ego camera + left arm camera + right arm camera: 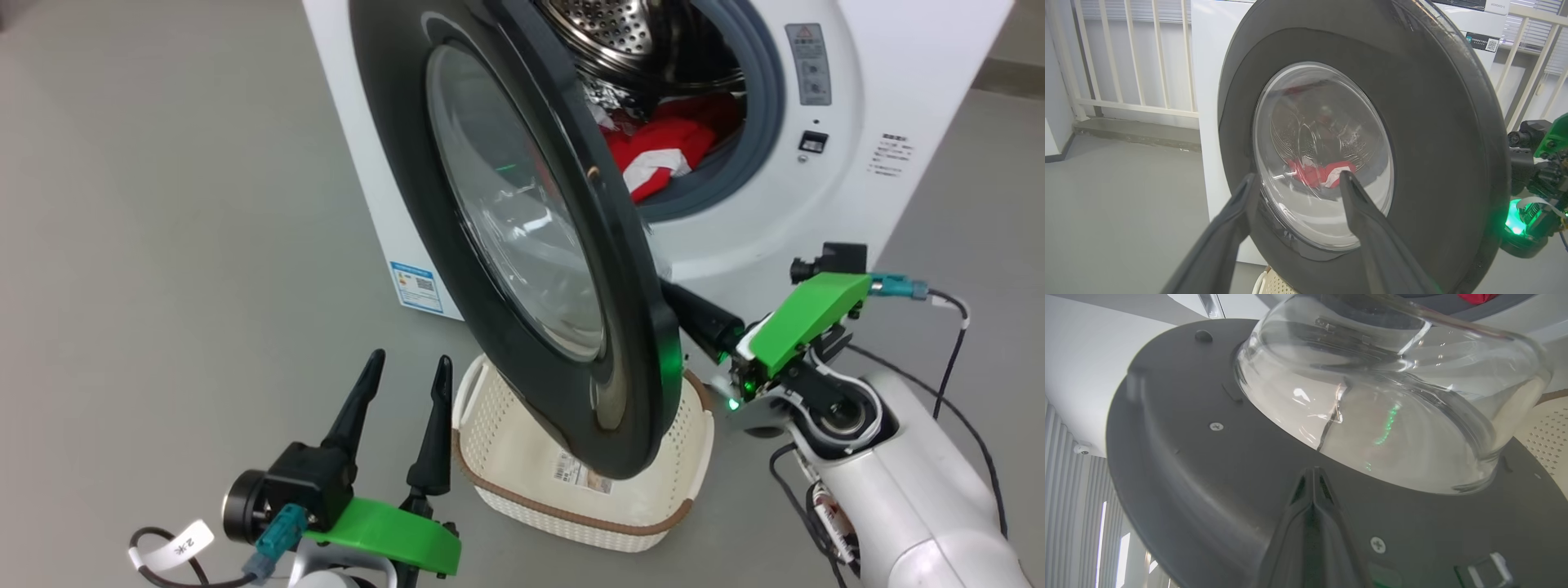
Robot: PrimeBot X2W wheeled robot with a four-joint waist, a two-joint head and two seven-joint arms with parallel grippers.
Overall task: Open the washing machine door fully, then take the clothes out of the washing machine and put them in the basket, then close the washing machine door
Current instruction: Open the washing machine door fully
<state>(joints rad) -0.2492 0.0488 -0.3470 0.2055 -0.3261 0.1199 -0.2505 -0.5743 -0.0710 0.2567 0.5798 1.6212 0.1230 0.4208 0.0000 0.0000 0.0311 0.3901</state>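
Underfoot, plain grey floor (163,204); white railing (1139,108) along wall behind. White washing machine (898,82) stands on floor, washing machine door (392,163) swung partway out. Red clothes (661,151) heaped in drum at lower front of opening. Cream basket (506,425) on floor before machine, under door's lower edge, paper label (581,475) on its bottom. Empty left gripper (411,357) spread wide beside basket's left side. Closed-tight right gripper (1312,473), tips against door's inner face.

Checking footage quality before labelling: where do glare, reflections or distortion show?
Head view: green glint on the washing machine door. Left wrist view: clothes smeared through its glass. Right wrist view: wide-angle bends the door; green reflections too.
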